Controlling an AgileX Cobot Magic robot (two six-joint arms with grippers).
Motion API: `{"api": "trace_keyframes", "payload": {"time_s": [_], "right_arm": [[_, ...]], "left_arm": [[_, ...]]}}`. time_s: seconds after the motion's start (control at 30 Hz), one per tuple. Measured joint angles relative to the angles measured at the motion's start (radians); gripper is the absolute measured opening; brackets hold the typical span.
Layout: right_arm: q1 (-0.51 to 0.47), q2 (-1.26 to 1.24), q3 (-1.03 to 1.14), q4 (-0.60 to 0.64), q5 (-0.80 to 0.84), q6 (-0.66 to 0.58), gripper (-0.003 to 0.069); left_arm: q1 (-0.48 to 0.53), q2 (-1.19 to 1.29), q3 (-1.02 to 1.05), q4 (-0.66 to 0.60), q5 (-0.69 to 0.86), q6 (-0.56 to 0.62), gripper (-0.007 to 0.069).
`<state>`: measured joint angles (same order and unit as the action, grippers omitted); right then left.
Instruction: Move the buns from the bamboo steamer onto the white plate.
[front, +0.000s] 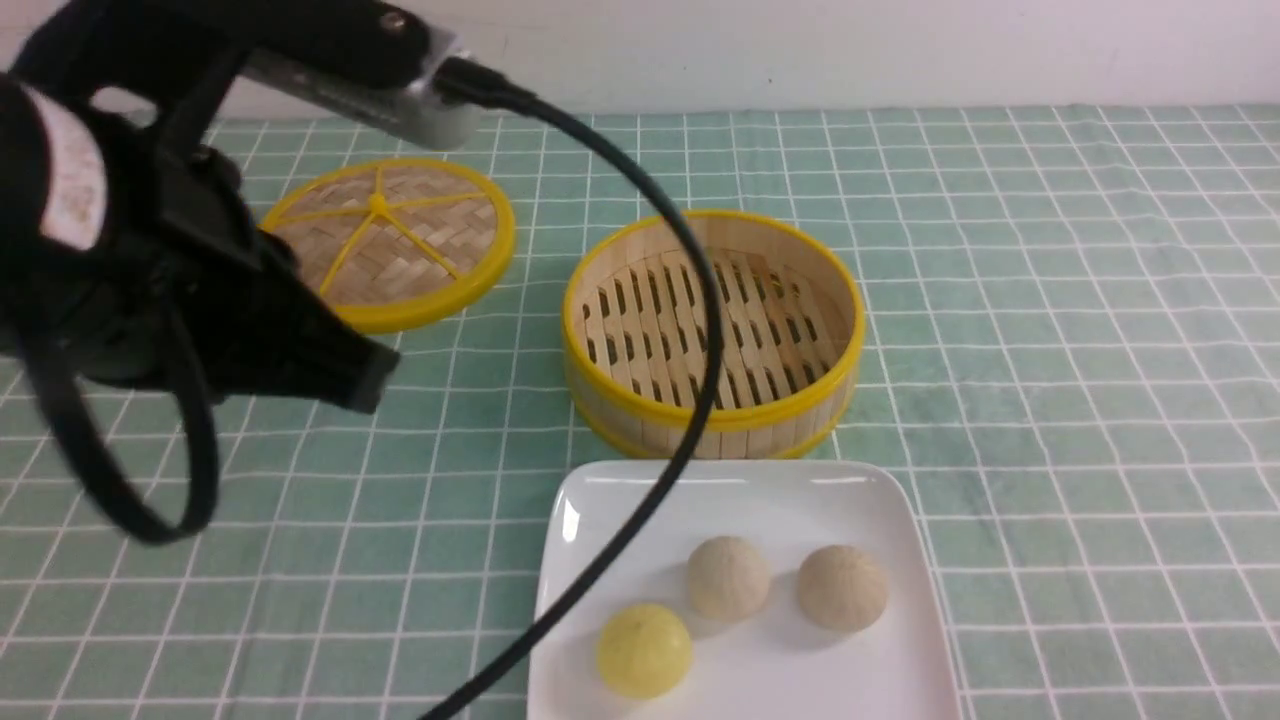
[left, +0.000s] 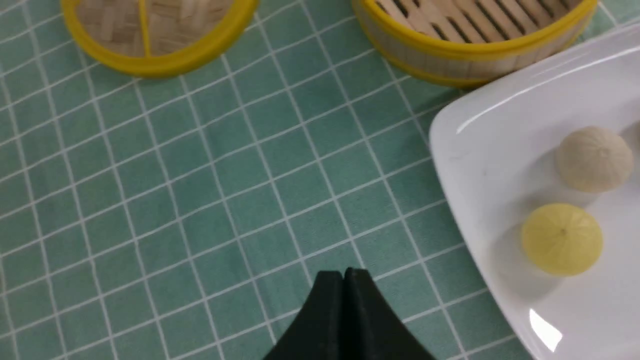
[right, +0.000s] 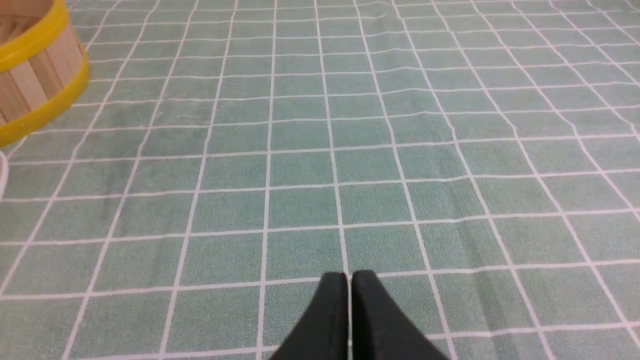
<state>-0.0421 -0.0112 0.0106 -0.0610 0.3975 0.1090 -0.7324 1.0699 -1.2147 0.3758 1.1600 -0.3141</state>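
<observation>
All three buns lie on the white plate (front: 700, 500) at the table's front: a yellow bun (front: 643, 650) and two beige buns (front: 728, 577) (front: 841, 587). Behind the plate stands the bamboo steamer (front: 770, 320), with nothing inside it. My left gripper (front: 372, 380) hangs shut and empty over the cloth, left of the steamer and plate. The left wrist view has its tips (left: 344, 274) together, with the yellow bun (left: 562, 239), one beige bun (left: 594, 159) and the plate (left: 480, 150) beside them. My right gripper (right: 349, 276) is slightly open over bare cloth, away from the steamer (right: 35, 75); the front view does not include it.
The steamer's flat woven lid (front: 390, 240) lies on the green checked cloth at the back left. A black cable (front: 690, 420) from my left arm hangs across the steamer and the plate's left side in the front view.
</observation>
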Motion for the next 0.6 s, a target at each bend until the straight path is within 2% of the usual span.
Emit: {"api": "trace_keyframes", "payload": {"time_s": [0.2,0.27,0.33,0.4,0.43,0.53,0.6], "right_arm": [[0.0,0.0,0.0,0.0,0.0,0.0,0.0041],[0.0,0.0,0.0,0.0,-0.001,0.0,0.0041],[0.0,0.0,0.0,0.0,-0.001,0.0,0.0041],[0.0,0.0,0.0,0.0,-0.001,0.0,0.0041],[0.0,0.0,0.0,0.0,-0.001,0.0,0.0041],[0.0,0.0,0.0,0.0,-0.001,0.0,0.0044],[0.0,0.0,0.0,0.0,-0.001,0.0,0.0045]], "left_arm": [[0.0,-0.233,0.159,0.014,-0.016,-0.108,0.0001],[0.0,-0.376,0.278,0.013,-0.076,-0.171,0.0001],[0.0,-0.462,0.361,0.016,-0.148,-0.215,0.0001],[0.0,-0.572,0.484,0.018,-0.297,-0.29,0.0001],[0.0,-0.58,0.493,0.018,-0.31,-0.297,0.0001],[0.0,-0.689,0.639,0.018,-0.547,-0.424,0.0006],[0.0,-0.708,0.67,0.018,-0.601,-0.463,0.0009]]}}
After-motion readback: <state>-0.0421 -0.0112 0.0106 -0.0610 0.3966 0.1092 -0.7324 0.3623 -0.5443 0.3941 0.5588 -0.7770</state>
